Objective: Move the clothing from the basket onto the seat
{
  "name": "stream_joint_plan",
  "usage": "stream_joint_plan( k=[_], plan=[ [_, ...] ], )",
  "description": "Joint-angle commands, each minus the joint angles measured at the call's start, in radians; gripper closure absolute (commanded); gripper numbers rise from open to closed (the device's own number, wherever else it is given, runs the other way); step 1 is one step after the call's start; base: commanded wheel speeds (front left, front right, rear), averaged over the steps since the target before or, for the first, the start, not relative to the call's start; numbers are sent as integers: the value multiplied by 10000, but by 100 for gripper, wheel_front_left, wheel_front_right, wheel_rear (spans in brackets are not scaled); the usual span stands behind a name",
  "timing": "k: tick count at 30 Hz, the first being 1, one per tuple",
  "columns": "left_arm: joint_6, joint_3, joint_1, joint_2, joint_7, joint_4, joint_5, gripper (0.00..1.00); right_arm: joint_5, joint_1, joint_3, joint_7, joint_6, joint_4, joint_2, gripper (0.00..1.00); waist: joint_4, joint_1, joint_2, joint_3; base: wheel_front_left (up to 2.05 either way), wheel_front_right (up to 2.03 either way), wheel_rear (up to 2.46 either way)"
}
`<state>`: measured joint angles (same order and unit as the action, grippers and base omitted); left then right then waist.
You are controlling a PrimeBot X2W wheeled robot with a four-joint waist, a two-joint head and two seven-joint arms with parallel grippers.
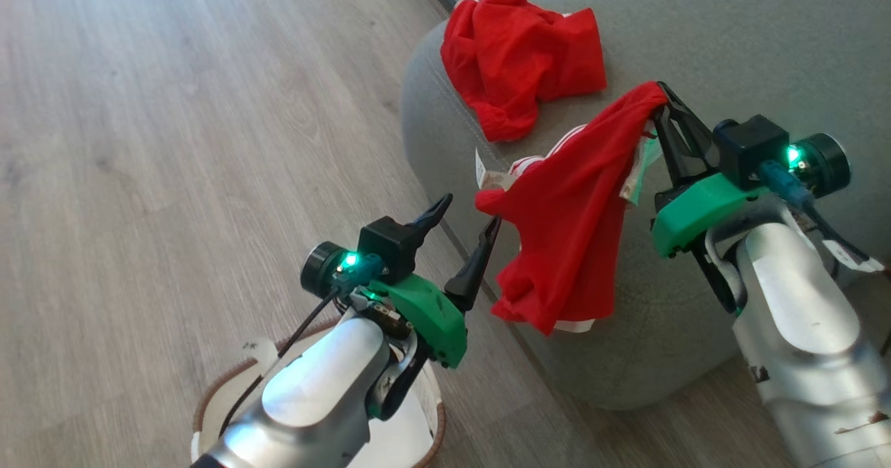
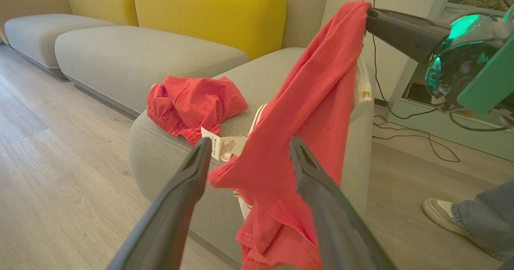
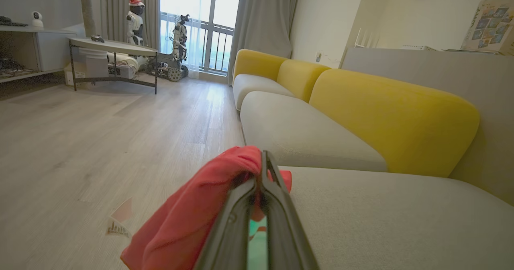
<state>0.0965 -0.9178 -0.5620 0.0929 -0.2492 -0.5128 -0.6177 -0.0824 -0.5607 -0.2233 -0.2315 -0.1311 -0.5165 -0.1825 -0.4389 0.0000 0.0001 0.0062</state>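
Clothing [image 1: 567, 231] hangs pinched in our right gripper [image 1: 658, 102] over the front edge of the seat [image 1: 752, 43]; our left gripper [image 1: 470, 212] stands spread.

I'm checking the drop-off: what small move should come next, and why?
Probably carry the right hand farther over the grey-green fabric sofa cushion before opening: it is shut on the thin red garment with white trim, which hangs mostly down the cushion's side.

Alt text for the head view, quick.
The right claw, shut, holds a hanging red garment over the edge of the seat, where a crumpled red garment lies. The left claw is open beside it; the basket sits at lower left.
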Motion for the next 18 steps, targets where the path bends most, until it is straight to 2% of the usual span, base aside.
stream_joint_plan(
  k=[1,6,10,18],
  plan=[
    [-46,501,-337,108,-125,289,99,0,-153,-480,-187,62,4,399,-2,100,-119,0,-1,165,0,0,0],
    [-33,596,-376,82,-125,294,411,0,-354,-912,-231,181,4,343,-142,100,19,0,-1,396,0,0,0],
    [-2,712,-348,115,-125,315,546,0,-527,-1827,-329,271,4,80,-398,100,315,0,-1,631,0,0,0],
    [124,768,-860,389,-51,627,882,0,-806,-4974,195,650,4,-700,-1675,100,1291,0,-1,1935,0,0,0]
  ],
)
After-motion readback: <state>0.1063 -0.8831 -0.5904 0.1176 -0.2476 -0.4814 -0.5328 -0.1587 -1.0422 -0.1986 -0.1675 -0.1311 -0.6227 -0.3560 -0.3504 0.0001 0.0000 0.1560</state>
